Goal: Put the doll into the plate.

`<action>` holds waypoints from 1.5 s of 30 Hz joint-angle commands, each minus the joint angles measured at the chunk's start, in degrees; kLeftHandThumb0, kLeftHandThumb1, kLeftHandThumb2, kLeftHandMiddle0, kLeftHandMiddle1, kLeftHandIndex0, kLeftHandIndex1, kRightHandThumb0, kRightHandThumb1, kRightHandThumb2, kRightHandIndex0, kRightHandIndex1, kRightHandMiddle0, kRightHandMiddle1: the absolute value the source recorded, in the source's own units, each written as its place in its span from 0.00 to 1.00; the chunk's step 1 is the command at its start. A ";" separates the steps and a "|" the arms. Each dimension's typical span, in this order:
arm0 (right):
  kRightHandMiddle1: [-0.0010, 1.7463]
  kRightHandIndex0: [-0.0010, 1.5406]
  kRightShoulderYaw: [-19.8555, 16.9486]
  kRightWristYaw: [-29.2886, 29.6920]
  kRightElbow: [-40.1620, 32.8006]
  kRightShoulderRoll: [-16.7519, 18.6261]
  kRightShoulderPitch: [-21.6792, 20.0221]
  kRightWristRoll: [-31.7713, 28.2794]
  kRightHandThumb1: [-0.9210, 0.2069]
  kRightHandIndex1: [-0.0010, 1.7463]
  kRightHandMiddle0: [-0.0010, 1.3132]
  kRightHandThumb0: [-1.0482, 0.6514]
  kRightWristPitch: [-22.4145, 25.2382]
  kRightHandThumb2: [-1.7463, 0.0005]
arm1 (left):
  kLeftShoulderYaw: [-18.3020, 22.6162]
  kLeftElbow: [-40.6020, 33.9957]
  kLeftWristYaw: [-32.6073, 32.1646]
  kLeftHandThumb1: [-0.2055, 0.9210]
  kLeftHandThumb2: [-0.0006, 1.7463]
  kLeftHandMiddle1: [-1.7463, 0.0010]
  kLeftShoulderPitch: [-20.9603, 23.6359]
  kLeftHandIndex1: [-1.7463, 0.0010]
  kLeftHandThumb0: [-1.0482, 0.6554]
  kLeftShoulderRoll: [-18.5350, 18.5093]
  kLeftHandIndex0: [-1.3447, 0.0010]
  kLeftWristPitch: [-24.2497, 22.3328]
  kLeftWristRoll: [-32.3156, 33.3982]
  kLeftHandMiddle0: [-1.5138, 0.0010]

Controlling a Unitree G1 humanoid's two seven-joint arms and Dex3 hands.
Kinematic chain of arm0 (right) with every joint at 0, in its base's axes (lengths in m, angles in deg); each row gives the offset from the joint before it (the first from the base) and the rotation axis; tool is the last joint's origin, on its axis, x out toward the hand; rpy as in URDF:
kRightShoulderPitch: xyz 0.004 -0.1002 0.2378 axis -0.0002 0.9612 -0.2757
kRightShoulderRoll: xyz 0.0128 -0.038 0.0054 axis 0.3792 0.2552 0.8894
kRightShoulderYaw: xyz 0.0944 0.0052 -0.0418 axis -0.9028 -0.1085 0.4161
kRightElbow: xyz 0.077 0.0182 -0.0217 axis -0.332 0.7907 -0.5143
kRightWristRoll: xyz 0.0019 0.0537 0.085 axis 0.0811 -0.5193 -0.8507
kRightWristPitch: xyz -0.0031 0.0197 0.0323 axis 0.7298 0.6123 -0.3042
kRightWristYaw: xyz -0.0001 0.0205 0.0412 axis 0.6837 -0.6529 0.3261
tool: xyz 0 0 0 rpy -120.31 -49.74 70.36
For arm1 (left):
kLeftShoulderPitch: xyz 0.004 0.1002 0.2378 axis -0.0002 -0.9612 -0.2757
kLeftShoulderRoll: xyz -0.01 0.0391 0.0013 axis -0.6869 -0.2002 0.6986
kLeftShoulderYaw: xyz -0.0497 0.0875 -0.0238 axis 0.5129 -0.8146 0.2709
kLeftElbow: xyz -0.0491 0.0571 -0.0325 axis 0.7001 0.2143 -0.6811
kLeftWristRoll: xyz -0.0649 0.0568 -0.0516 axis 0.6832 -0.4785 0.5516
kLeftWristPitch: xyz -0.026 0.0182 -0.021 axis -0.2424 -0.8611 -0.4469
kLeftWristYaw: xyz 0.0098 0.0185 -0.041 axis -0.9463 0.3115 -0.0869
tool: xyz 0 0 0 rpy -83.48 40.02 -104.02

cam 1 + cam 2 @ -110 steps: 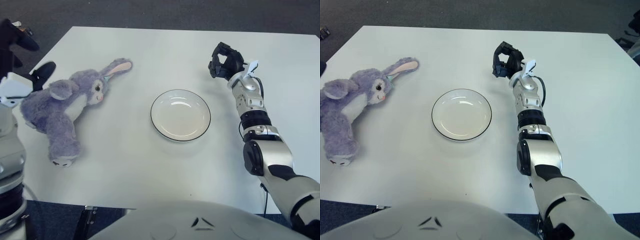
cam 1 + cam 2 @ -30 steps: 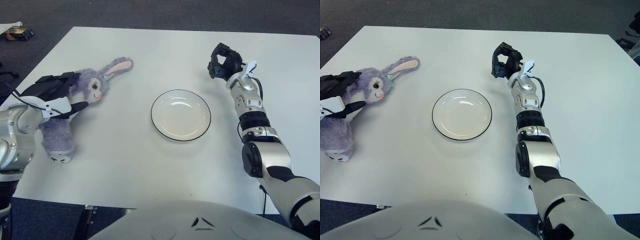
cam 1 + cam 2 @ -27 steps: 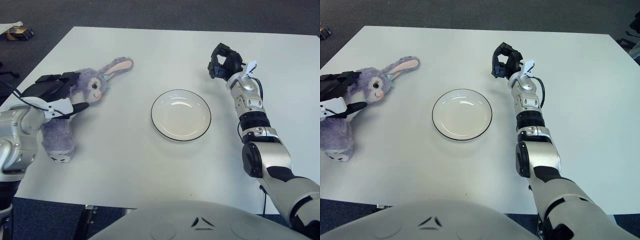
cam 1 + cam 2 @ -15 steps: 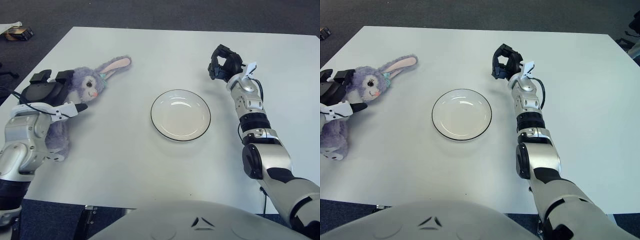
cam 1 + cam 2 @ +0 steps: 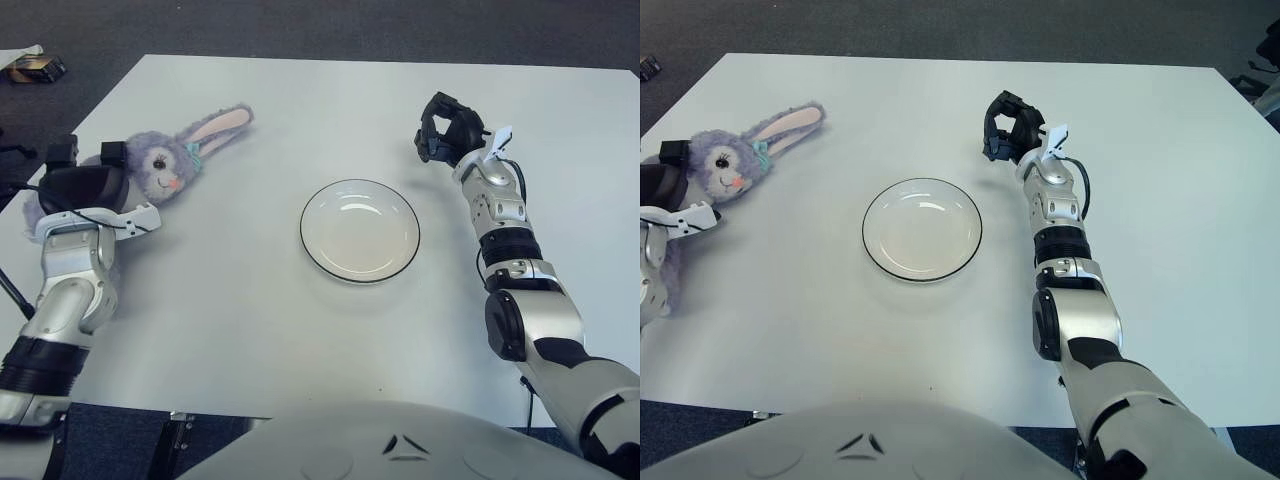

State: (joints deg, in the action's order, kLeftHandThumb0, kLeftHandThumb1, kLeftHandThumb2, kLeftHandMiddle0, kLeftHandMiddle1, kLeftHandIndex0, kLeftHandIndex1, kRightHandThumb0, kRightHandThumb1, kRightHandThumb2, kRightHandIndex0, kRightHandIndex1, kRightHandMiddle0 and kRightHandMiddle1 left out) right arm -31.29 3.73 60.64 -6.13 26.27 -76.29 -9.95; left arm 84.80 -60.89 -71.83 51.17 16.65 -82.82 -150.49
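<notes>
A white table carries the whole scene. The doll, a purple plush rabbit with long ears, lies near the left edge of the table, with its head toward the middle and one pink-lined ear stretched out to the upper right. The left hand is over the body of the doll and covers most of it, so only the head and the ears are clearly seen. Its dark fingers seem to close around the plush body, but the grip itself is partly hidden by the hand.

The plate, white with a thin dark rim, stands in the middle of the table, well apart from the doll, and it has nothing inside.

The right hand shows to the upper right of the plate, above the table surface. Its dark fingers are curled inward and they hold nothing.
</notes>
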 commanded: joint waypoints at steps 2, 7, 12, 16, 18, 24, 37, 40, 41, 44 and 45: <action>1.00 0.82 -0.37 -0.39 -1.65 -0.36 0.83 -0.51 0.52 1.00 0.46 0.34 0.81 0.26 | -1.85 10.88 -7.11 0.36 0.65 0.25 1.16 0.36 0.56 2.74 1.00 1.70 1.78 1.00; 1.00 0.82 -0.42 -0.41 -2.82 -0.26 1.20 -0.65 0.52 1.00 0.46 0.34 1.59 0.26 | -1.96 21.81 -14.58 0.37 0.73 0.04 4.64 0.26 0.72 2.47 1.00 6.33 4.92 0.92; 1.00 0.81 -0.48 -0.53 -3.64 -0.14 1.47 -0.88 0.52 1.00 0.46 0.34 2.07 0.26 | -2.92 23.91 -16.48 0.51 0.70 0.01 5.41 0.05 0.85 1.50 0.93 8.82 6.46 0.68; 1.00 0.81 -0.54 -0.69 -4.16 -0.12 1.70 -0.97 0.52 1.00 0.46 0.34 2.25 0.26 | -3.82 24.31 -17.50 0.51 0.71 0.00 5.60 0.01 0.87 0.84 0.78 10.12 7.13 0.64; 1.00 0.81 -0.51 -0.82 -4.39 -0.20 1.82 -0.91 0.52 1.00 0.46 0.34 2.33 0.26 | -4.23 24.22 -17.76 0.43 0.76 0.05 5.53 0.01 0.72 0.45 0.67 10.79 7.54 0.60; 1.00 0.81 -0.36 -1.40 -4.81 -0.34 1.97 -0.82 0.52 1.00 0.46 0.34 2.65 0.26 | -3.87 23.18 -17.53 0.27 0.84 0.17 5.06 0.00 0.63 -0.62 0.54 14.43 11.22 0.45; 1.00 0.82 -0.48 -2.06 -5.31 -0.23 2.05 -1.08 0.52 1.00 0.46 0.34 3.48 0.26 | -2.80 25.90 -19.39 0.21 0.91 0.10 7.79 0.00 0.62 0.74 0.54 21.27 19.49 0.42; 1.00 0.82 -0.34 -2.21 -5.26 -0.33 2.14 -0.84 0.52 1.00 0.46 0.34 3.35 0.26 | -3.00 22.34 -18.46 0.22 0.91 0.09 8.61 0.00 0.62 2.84 0.55 19.47 20.44 0.43; 1.00 0.82 -0.31 -2.27 -5.22 -0.37 2.18 -0.77 0.52 1.00 0.46 0.34 3.28 0.26 | -3.05 21.27 -18.18 0.22 0.91 0.09 8.77 0.00 0.62 3.45 0.55 18.89 20.62 0.43; 1.00 0.82 -0.14 -2.39 -4.93 -0.56 2.18 -0.45 0.52 1.00 0.46 0.34 3.15 0.26 | -2.86 20.59 -17.76 0.22 0.91 0.09 9.64 0.00 0.62 4.49 0.55 19.73 22.35 0.43; 1.00 0.82 -0.09 -2.40 -4.87 -0.61 2.16 -0.37 0.52 1.00 0.46 0.34 3.15 0.26 | -2.83 20.61 -17.67 0.22 0.91 0.09 9.98 0.00 0.62 4.79 0.55 20.18 22.90 0.43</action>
State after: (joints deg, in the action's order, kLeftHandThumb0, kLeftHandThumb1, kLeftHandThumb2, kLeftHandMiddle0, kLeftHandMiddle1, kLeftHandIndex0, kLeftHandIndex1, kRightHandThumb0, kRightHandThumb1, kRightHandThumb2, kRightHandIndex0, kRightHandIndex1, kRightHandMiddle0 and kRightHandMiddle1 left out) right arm -31.51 1.70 56.20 -6.44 28.16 -76.59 -6.79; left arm 83.86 -40.55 -92.53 62.10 18.34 -64.18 -130.06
